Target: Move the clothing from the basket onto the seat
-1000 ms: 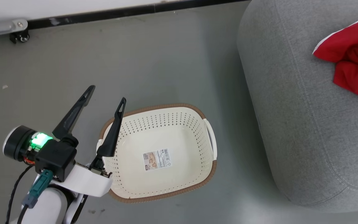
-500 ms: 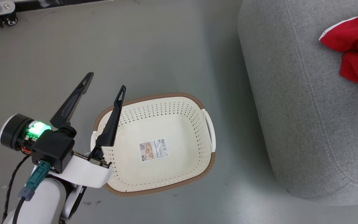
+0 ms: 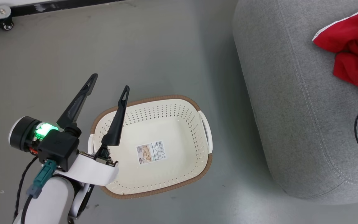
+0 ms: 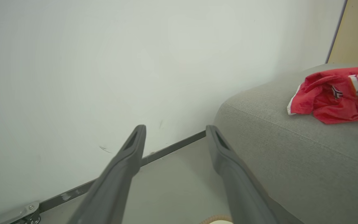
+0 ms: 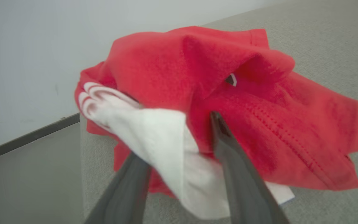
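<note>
On seat (image 3: 291,124) near its edge, clothing (image 5: 259,124) between parted right gripper (image 5: 174,133), left gripper (image 3: 110,82) spread by basket (image 3: 154,99) rim.

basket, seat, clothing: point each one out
basket (image 3: 172,168), head view, bare cream floor inside
seat (image 3: 291,109), head view, grey top surface
clothing (image 3: 346,37), head view, red upper fold

Cream basket (image 3: 179,124) on floor (image 3: 154,56), clothing (image 3: 353,53) on seat (image 3: 291,109)
</note>
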You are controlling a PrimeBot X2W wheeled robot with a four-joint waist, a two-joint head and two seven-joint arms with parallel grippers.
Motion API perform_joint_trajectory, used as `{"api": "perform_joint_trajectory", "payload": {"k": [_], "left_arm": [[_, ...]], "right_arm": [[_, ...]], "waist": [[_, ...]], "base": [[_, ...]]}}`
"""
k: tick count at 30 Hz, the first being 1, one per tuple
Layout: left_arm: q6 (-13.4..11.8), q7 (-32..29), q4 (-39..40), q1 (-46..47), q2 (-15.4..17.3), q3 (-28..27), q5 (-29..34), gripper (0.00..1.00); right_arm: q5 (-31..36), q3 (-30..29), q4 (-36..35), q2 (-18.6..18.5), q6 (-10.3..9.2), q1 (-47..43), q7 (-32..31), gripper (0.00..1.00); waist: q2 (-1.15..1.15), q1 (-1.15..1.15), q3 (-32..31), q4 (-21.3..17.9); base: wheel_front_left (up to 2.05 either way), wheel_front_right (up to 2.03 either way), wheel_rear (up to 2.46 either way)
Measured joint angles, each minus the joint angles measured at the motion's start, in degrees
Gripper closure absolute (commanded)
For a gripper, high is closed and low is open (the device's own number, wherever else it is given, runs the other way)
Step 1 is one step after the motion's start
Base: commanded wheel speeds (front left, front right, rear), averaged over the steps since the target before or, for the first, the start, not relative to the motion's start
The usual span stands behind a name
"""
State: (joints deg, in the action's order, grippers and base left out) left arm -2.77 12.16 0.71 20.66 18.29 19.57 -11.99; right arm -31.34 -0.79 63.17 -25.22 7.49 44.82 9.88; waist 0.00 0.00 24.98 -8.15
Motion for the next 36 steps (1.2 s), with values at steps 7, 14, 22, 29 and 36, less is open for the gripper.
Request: {"api": "perform_joint_trajectory", "payload": {"k": [7,14,22,29,36], "left_arm": [[-0.1,0.6,-1.9,0.0,-1.1,0.1,-0.5,0.00],[-0.1,1.3,-3.5,0.0,-2.2,0.0,-1.0,0.00],[-0.1,2.0,-5.1,0.0,-2.8,-0.1,-1.2,0.00],[-0.1,2.0,-6.6,-0.1,-3.2,-0.9,-1.5,0.00],[-0.8,2.1,-8.1,-0.9,-3.5,-2.4,-2.0,0.00]], "right_arm": [[0.3,3.5,-1.9,0.0,0.00,-0.6,-1.7,0.00],[0.0,5.9,-4.1,-0.3,0.00,-2.6,-3.3,0.00],[-1.0,8.9,-9.2,-1.0,0.00,-5.2,-3.4,0.00],[-1.3,10.8,-13.8,-3.1,0.00,-7.3,-2.4,0.00],[-1.9,11.4,-17.7,-3.3,0.00,-9.0,-0.9,0.00]], "waist": [[0.00,0.00,-1.0,-0.6],[0.00,0.00,-2.2,-1.4],[0.00,0.00,-4.0,-2.6],[0.00,0.00,-6.1,-3.7],[0.00,0.00,-8.6,-4.4]], "base": [[0.00,0.00,0.00],[0.00,0.00,0.00],[0.00,0.00,0.00],[0.00,0.00,0.00],[0.00,0.00,0.00]]}}
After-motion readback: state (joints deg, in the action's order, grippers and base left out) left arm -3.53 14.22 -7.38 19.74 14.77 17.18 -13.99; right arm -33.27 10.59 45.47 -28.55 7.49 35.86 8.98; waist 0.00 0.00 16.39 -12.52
